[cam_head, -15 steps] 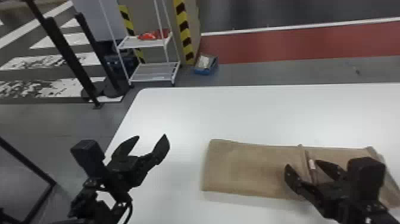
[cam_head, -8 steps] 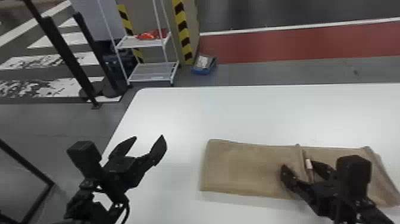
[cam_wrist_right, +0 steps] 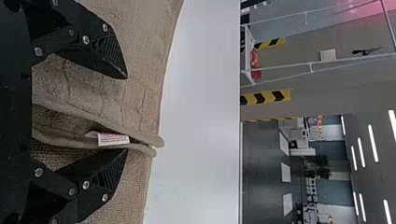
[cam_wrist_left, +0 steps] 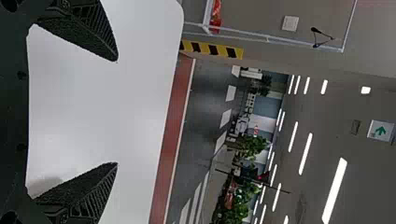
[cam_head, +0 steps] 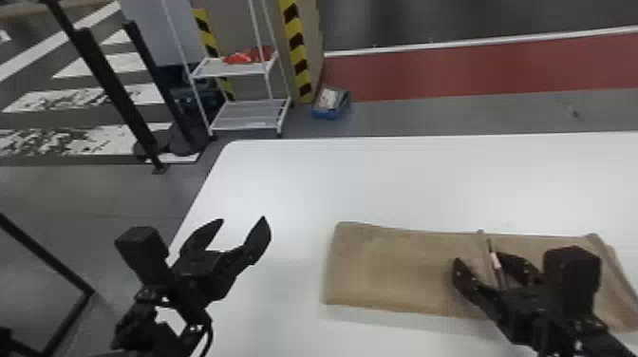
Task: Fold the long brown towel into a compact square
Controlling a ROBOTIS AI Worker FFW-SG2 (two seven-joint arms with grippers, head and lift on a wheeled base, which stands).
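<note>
Long brown cloth towel (cam_head: 394, 266): it lay flat for most of its length on the white rectangular table with a rounded corner (cam_head: 294, 175), at four o'clock from the middle of the head view. Its long side ran roughly from nine to three o'clock, and a slanting fold crossed its three o'clock end.
Raised layered fold (cam_wrist_right: 67, 109): it crossed the towel's short way, with its edges standing close together between the right fingers.
Small white tag with reddish print (cam_wrist_right: 113, 139): it stuck out between those layers.
Black two-fingered right gripper (cam_head: 474, 258): it was over the three o'clock half of the towel, its claw part open around the fold. The layers sat much nearer one finger than the other; whether they touched it could not be told.
Black two-fingered left gripper (cam_head: 243, 220): it was above the table at eight o'clock from the head view's middle, well apart from the towel, its claw spread wide.
White metal shelf cart (cam_head: 249, 116): it stood on the floor beyond the table toward eleven o'clock, with a crumpled red item (cam_head: 247, 56) on its upper shelf.
Low blue container (cam_head: 331, 111): it sat near twelve o'clock, just beside the cart.
</note>
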